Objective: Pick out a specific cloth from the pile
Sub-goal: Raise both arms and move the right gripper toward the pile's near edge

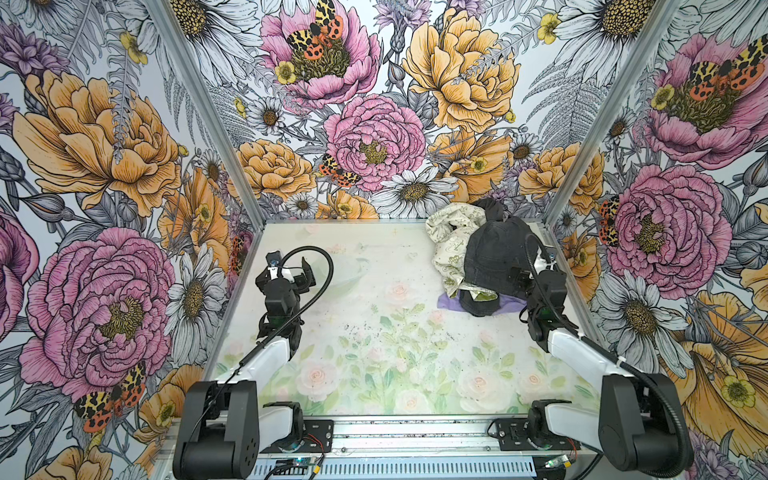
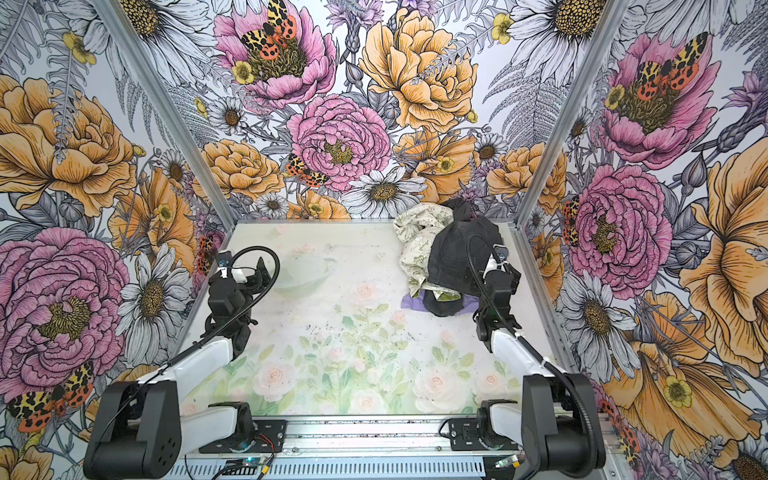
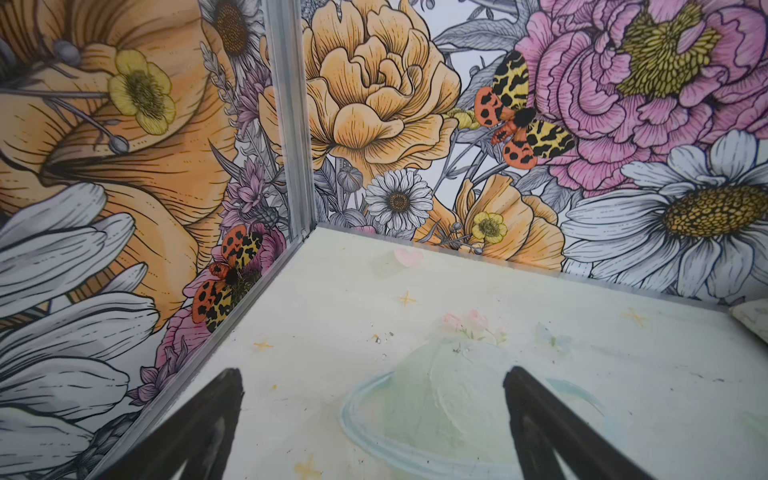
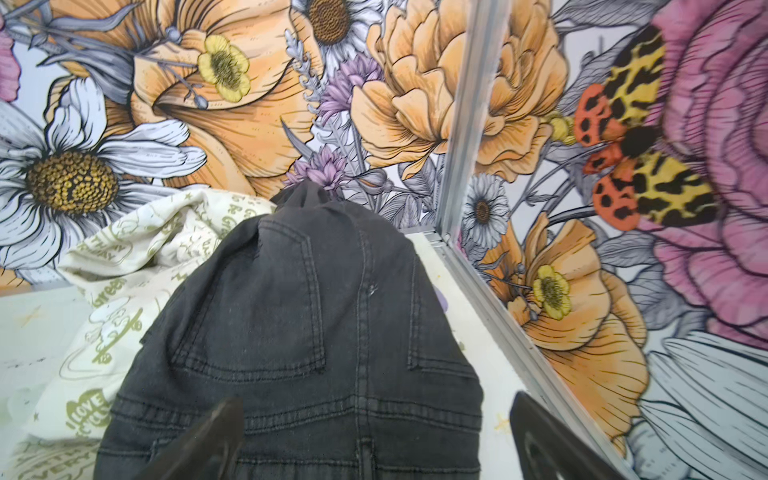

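One pile, one lavender cloth, one charcoal denim garment, one cream printed cloth, two robot arms

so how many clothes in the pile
3: the dark denim garment on top, the cream printed cloth beside it, the lavender cloth peeking out underneath. Others may be hidden.

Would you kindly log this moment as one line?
left pincer: open, empty | right pincer: open, empty, at denim garment | lavender cloth: under denim garment, edges showing
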